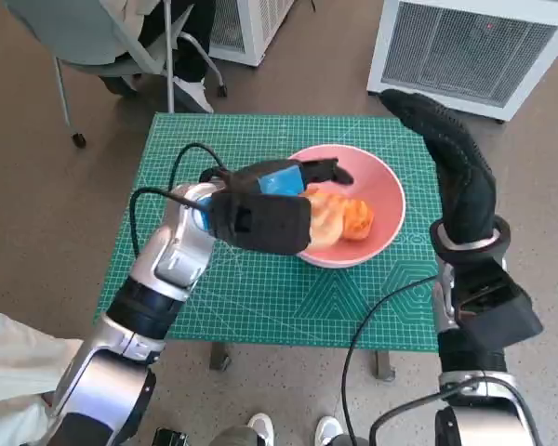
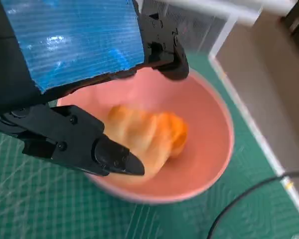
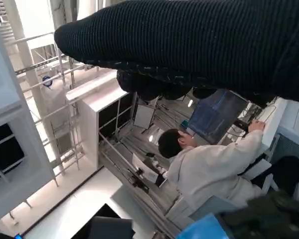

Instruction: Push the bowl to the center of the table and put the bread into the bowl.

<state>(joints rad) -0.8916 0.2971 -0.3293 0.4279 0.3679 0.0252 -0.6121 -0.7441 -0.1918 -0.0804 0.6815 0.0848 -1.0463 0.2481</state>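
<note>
Left arm bent across the front, left hand (image 1: pixel 270 206) with blue-taped back up, black fingers (image 2: pixel 109 157) spread and holding nothing; right forearm upright at the right side, gloved right hand (image 1: pixel 451 153) raised, fingers stretched out together, holding nothing.

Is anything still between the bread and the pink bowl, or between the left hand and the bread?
Nothing visible stands in the way. The orange-brown bread already lies inside the round pink bowl, and the left hand is spread just above it, over the bowl's left rim. Whether the fingers touch the bread is unclear.
</note>
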